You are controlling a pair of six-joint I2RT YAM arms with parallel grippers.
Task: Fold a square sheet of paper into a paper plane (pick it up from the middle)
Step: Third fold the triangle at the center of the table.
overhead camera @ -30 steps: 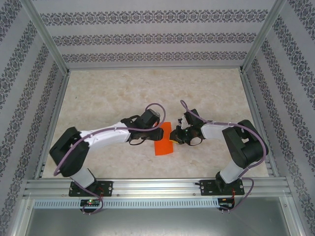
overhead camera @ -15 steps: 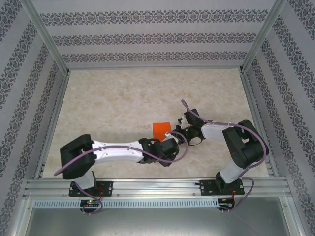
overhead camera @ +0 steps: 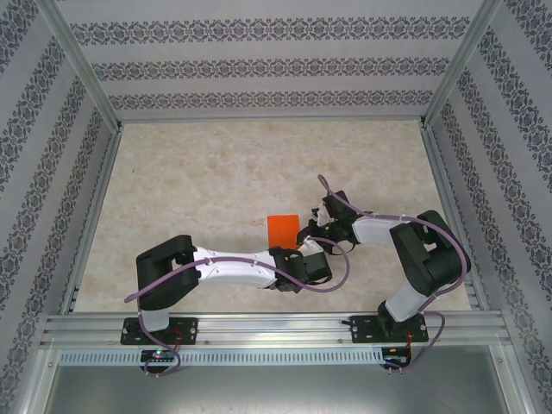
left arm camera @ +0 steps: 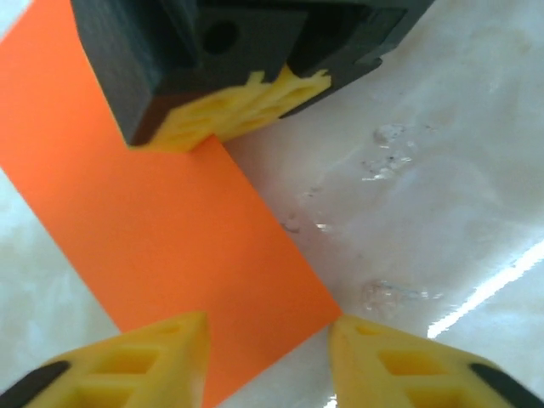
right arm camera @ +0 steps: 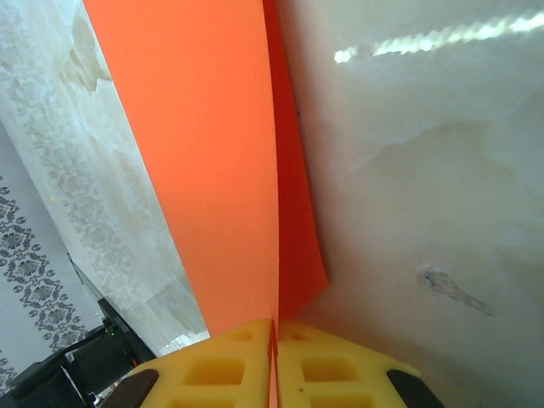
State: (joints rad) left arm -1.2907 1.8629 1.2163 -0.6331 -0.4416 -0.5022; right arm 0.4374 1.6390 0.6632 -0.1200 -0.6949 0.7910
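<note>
The square sheet of paper (overhead camera: 281,229) is bright orange and folded into a doubled rectangle near the table's middle. In the right wrist view its two layers (right arm camera: 204,153) run up from my right gripper (right arm camera: 274,327), which is shut on the paper's edge. From above, the right gripper (overhead camera: 309,235) sits at the paper's right side. My left gripper (left arm camera: 268,327) is open, low over the table, its yellow fingertips either side of the paper's near corner (left arm camera: 170,221). The left gripper (overhead camera: 297,257) lies just in front of the paper. The right gripper's fingers (left arm camera: 229,110) show at the paper's right edge.
The beige marble tabletop (overhead camera: 198,172) spreads to the left and back of the paper. Aluminium frame rails (overhead camera: 259,326) run along the near edge, and patterned walls close in the sides and back.
The left arm swung from the paper's left side round to its near side and then slid right. The paper stayed about where it was. The right gripper kept its hold and place.
</note>
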